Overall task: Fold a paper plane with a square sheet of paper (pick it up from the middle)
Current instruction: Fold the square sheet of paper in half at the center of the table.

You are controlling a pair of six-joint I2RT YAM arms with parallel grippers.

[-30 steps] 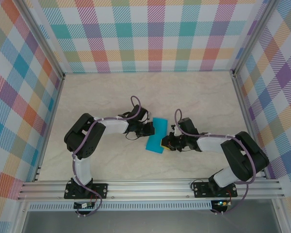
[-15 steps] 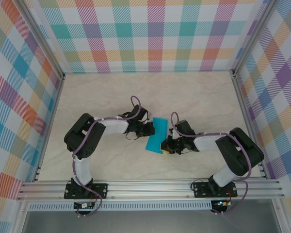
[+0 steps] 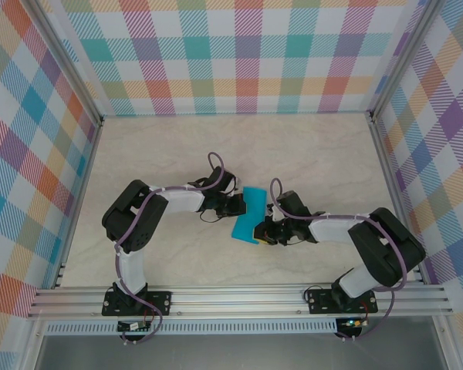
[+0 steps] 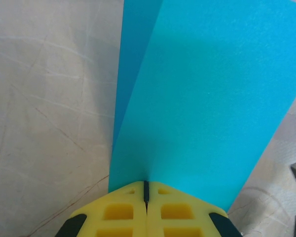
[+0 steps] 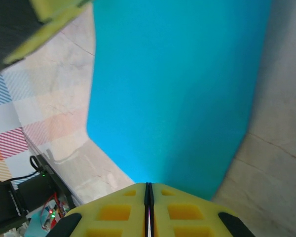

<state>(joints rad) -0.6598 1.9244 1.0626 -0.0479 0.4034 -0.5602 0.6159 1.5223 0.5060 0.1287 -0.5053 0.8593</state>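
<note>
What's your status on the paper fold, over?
Left fingers shut on the thin bright cyan-blue paper sheet, two layers showing. Right fingers slightly open at its opposite edge. Nothing in the way.

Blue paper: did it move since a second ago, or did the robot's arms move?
The right arm slid its wrist a little to the left and slightly nearer. The thin bright cyan-blue sheet of paper hardly shifted. Nothing was grabbed or let go. The left arm stayed put, and only its jaws stay shut on the paper.
</note>
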